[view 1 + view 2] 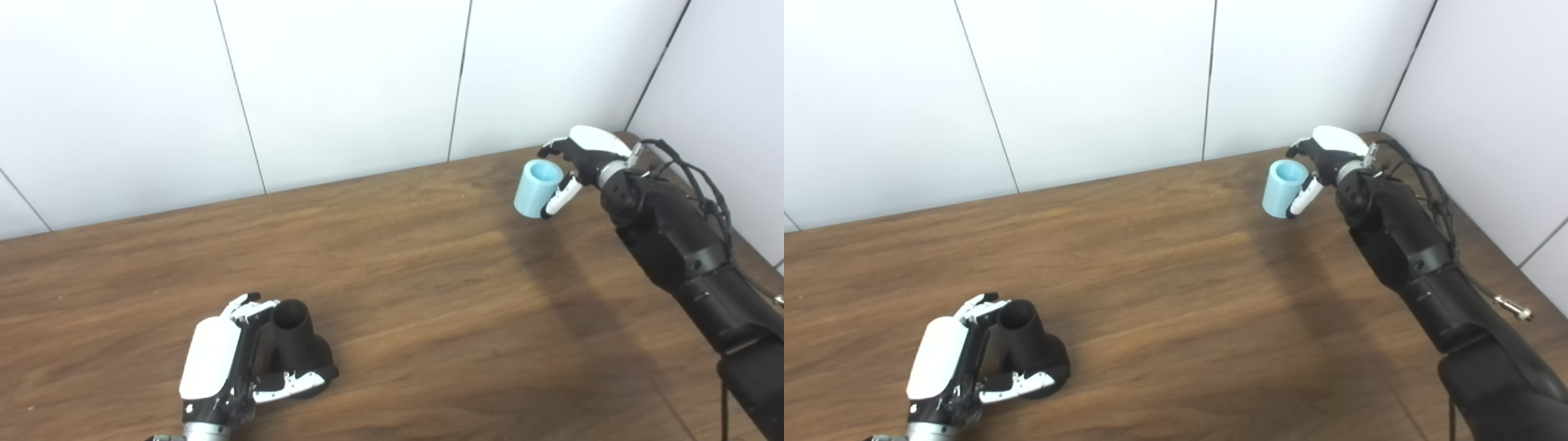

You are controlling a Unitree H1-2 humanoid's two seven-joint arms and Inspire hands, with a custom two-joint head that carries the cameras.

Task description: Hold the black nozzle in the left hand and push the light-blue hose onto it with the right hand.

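The black nozzle [300, 346] stands on the wooden table [429, 294] near the front left, its open round neck pointing up. My left hand [223, 361] is wrapped around it, fingers behind the neck and thumb across the wide base. The light-blue hose [536, 188], a short open cylinder, sits at the far right near the wall. My right hand [582, 162] is open around it, fingers behind the top rim and thumb beside it. Whether the hose rests on the table or is slightly lifted is unclear.
White wall panels [343, 86] run along the table's back edge and the right side. Loose black cables [704, 184] hang off the right forearm close to the right wall.
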